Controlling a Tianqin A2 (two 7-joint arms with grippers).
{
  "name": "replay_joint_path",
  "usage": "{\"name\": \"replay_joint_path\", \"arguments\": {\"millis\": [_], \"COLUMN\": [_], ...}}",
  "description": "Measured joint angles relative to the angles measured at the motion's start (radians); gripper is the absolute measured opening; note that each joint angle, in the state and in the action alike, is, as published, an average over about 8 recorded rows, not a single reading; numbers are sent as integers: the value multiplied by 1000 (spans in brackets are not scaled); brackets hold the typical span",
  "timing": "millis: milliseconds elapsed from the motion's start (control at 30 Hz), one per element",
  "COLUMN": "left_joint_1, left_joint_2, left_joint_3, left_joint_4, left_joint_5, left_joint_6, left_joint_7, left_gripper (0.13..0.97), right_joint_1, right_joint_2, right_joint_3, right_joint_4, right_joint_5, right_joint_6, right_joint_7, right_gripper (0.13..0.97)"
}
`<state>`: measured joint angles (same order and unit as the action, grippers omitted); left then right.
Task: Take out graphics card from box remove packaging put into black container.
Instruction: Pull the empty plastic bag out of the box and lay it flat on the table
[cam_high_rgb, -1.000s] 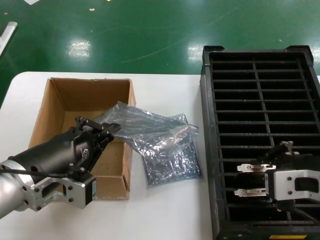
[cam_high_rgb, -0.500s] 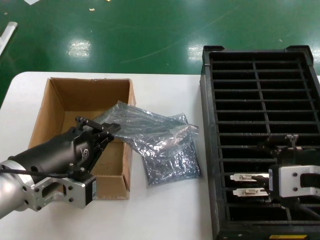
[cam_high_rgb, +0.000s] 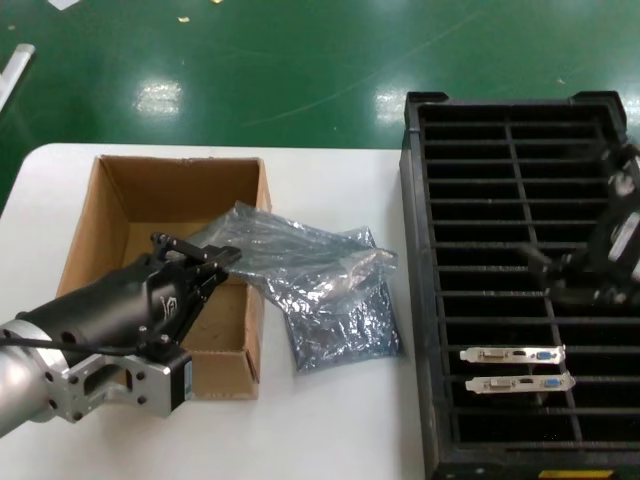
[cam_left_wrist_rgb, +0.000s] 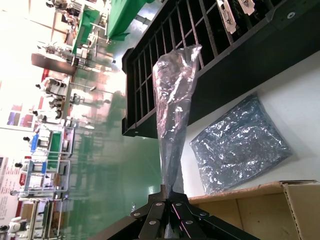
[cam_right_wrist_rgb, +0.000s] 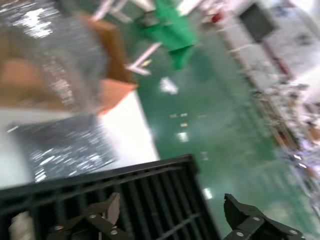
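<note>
So: white table (cam_high_rgb: 330, 440) fills the lower head view, green floor (cam_high_rgb: 300, 70) behind it at 12 o'clock. Black crate (cam_high_rgb: 418, 300) sits at 3 o'clock on the table, ribs splitting it into narrow rows. Brown box (cam_high_rgb: 85, 225) sits at 9 o'clock, open top, well apart from the crate. Left arm comes in from 8 o'clock over the box's near wall. Left gripper (cam_high_rgb: 222, 256) hangs above the box's 3 o'clock wall, fingers pinched on a crinkly silver bag (cam_high_rgb: 300, 255); the bag spreads out toward 3 o'clock from the tips. Second bag (cam_high_rgb: 340, 320) lies flat on the table between box and crate, just under and touching the held one. Left wrist view shows the held bag (cam_left_wrist_rgb: 172, 100) rising from the pressed fingertips (cam_left_wrist_rgb: 167, 197), flat bag (cam_left_wrist_rgb: 240, 145) beside the crate (cam_left_wrist_rgb: 240, 65). Right gripper (cam_high_rgb: 590, 270) hovers over the crate's 3 o'clock side, empty; in the right wrist view its fingers (cam_right_wrist_rgb: 240, 215) stand spread wide. Two cards stand in adjoining slots at the crate's 5 o'clock end, silver brackets up: card (cam_high_rgb: 512, 355), second card (cam_high_rgb: 520, 383), both free of the gripper.
</note>
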<state>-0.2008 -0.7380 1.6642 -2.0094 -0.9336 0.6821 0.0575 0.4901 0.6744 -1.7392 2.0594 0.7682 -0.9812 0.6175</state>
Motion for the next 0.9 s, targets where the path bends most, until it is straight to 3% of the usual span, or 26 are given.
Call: {"name": "replay_joint_path", "arguments": {"millis": [133,267,367,467,567,700,800,900], "left_joint_1": [0,-14,-51,-103,-150,-194,-225,-255], "left_joint_2": [0,6,21,63,144,308,443,559], "left_joint_3": [0,2,7,1,-28,-90,-133,-156], "left_joint_4": [0,-16,-34,-46,-39,3,58,125], "left_joint_5": [0,-17,-62,-123,-171,-171,-105,8], "left_joint_6": [0,21,64,144,256,433,551,625], "left_joint_7": [0,-25,-84,-184,-312,-494,-632,-768], "left_gripper": [138,138,138,138,138,138,138,138], "right_joint_1": [-49,-66,-67,-67,-67,-67,-67,-67], "right_joint_2": [-24,-31,-32,-31,-31,-31,-31,-31], "right_joint_3": [80,109,110,109,109,109,109,109], "right_joint_4": [0,0,-1,-1,-1,-1,-1,-1], "right_joint_5": [1,1,2,2,2,2,2,2], "right_joint_6": [72,93,94,94,94,94,94,94], "right_joint_7": [40,57,57,57,56,56,56,56], "right_gripper": [738,738,791,843,878,916,944,954]}}
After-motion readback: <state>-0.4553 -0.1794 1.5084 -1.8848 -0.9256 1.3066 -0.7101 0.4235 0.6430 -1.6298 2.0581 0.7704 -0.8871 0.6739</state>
